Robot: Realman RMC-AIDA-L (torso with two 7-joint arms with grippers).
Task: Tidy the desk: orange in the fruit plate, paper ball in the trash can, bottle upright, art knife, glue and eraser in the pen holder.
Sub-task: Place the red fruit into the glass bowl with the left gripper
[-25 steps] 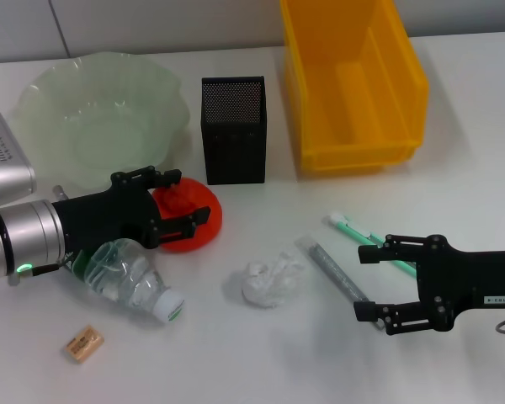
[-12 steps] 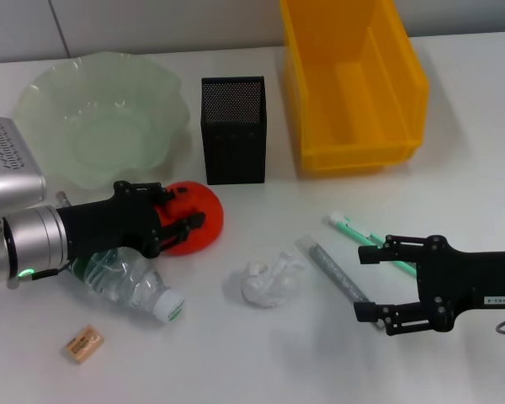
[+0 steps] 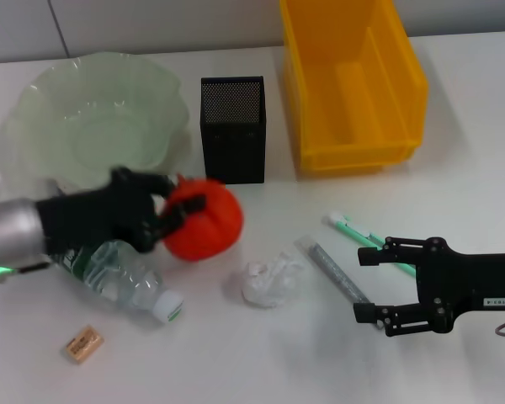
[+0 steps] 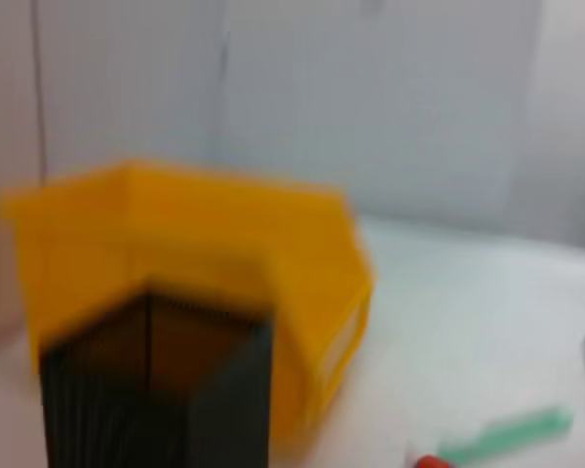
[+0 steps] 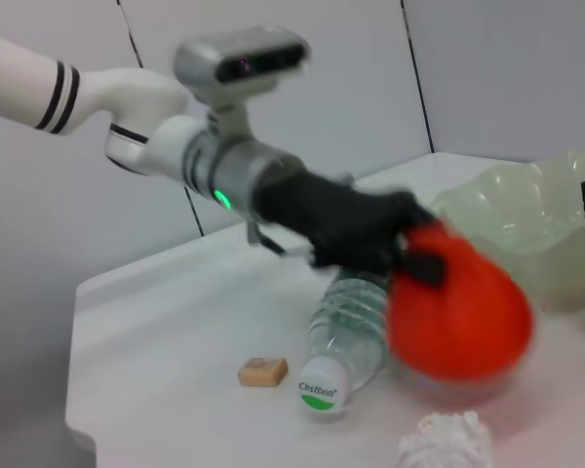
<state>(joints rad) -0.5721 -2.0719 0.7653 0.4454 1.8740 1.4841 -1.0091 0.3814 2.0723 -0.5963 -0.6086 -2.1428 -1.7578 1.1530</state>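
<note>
While the left gripper [image 3: 170, 210] clamps its fingers on the smooth, squat orange [image 3: 204, 220] before the mesh pen holder [image 3: 234, 128], the crinkled clear bottle [image 3: 122, 280] lies half-hidden beneath; right gripper [image 3: 372, 284] fingers spread wide.

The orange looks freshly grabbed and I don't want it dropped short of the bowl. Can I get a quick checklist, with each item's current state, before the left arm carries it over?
1. Grip: left gripper shut on the orange, fingers on its side facing the arm: ok.
2. Orange clear of the table: seems raised in the right wrist view, gap unclear: cannot tell.
3. Fruit plate holds nothing, ready to receive: ok.
4. Pen holder stands just behind the orange; keep it out of the path: not ok.
5. Bottle lies under the left arm: not ok.
6. Right gripper open, well away beside the paper ball: ok.
</note>
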